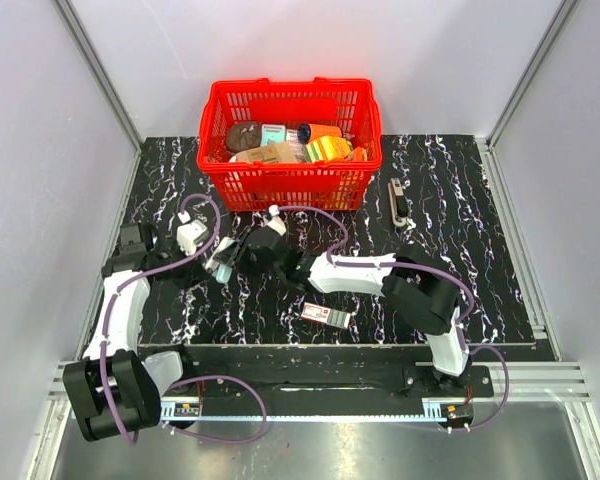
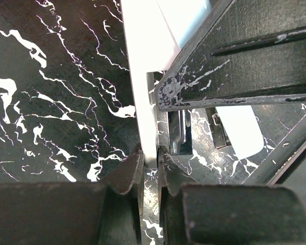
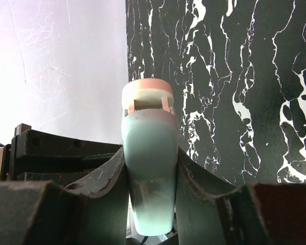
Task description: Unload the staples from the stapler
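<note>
Stapler point(image 1: 222, 266): left of centre in top view, btwn both grippers, just below red basket point(image 1: 290, 145).

Right gripper point(image 3: 150, 158): clamped on stapler's teal body, one finger per side. Stapler's pale rounded end points to upper centre of right wrist view.

Left gripper point(image 2: 150, 157): closed on a thin white edge of the stapler; the edge runs up to top centre of left wrist view.

Stapler contact w/ desk point(image 1: 460, 230): cannot tell.

White-and-red carton point(image 1: 325, 314): flat on desk, lower centre, apart from stapler.

Dark grey bar point(image 1: 400, 203): upper right, just right of basket.
</note>
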### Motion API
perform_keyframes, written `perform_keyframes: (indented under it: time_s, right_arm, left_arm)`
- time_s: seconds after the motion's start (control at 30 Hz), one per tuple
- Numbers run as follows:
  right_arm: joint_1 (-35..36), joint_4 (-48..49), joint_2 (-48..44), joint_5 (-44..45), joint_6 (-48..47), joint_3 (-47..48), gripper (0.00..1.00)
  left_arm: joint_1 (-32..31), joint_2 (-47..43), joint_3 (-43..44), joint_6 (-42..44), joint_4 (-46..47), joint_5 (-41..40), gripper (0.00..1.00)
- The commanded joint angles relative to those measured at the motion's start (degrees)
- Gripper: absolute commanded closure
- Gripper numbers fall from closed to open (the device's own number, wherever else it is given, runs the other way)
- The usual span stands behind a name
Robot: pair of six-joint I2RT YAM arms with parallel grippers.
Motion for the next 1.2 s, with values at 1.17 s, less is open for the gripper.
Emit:
perform_keyframes:
  time_s: [1.17]
  right_arm:
    - [-3.15,-12.51,-3.05,-27.81,-32.42,0.08,0.97]
  left_arm:
    - [-1.68,8.4,3.15,9.13,26.31,-16.84,1.0]
